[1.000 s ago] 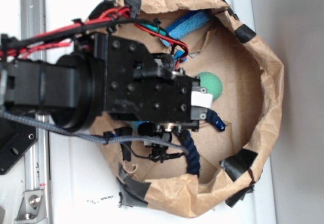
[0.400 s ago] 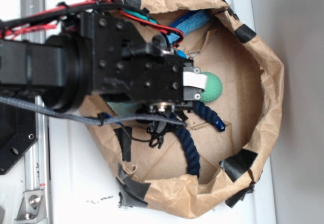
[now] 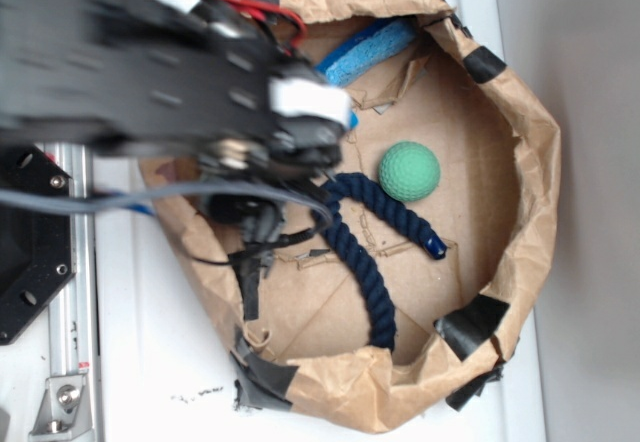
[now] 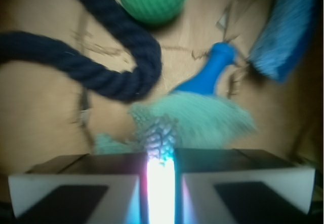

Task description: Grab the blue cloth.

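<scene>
The blue cloth (image 4: 202,118), a pale teal terry rag with frayed edges, hangs bunched in the wrist view, and a fold of it is pinched between my fingers. My gripper (image 4: 161,155) is shut on that fold, the jaws standing only a narrow slit apart. In the exterior view the gripper (image 3: 315,127) is a motion-blurred shape over the upper left of the brown paper bin (image 3: 537,162). The arm hides the cloth in that view.
On the bin's cardboard floor lie a green ball (image 3: 410,170) (image 4: 152,0), a thick navy rope (image 3: 368,252) (image 4: 101,74) and a bright blue sponge (image 3: 365,50) (image 4: 289,31). A blue plastic piece (image 4: 210,74) lies beyond the cloth. The bin walls are crumpled and taped.
The arm has swung up and to the left in the exterior view, away from the green ball, uncovering the rope's whole length. The motion blurs it.
</scene>
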Robot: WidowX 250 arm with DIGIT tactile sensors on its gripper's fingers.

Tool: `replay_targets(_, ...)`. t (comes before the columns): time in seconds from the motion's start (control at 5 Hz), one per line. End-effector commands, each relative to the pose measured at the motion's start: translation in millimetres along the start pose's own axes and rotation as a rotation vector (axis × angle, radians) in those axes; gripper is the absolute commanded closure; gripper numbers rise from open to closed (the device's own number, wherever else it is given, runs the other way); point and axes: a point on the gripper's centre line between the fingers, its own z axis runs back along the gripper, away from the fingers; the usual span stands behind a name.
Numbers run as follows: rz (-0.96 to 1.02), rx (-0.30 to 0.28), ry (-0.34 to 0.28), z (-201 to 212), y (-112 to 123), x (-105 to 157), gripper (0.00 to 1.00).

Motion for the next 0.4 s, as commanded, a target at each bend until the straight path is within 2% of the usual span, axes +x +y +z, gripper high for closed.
replay_targets(0.0,0.022,-0.056,-0.104,63.5,3.6,11.1,1.00)
replay_targets(0.2,0.016,-0.069,-0.108,69.1,1.7,15.8,1.00)
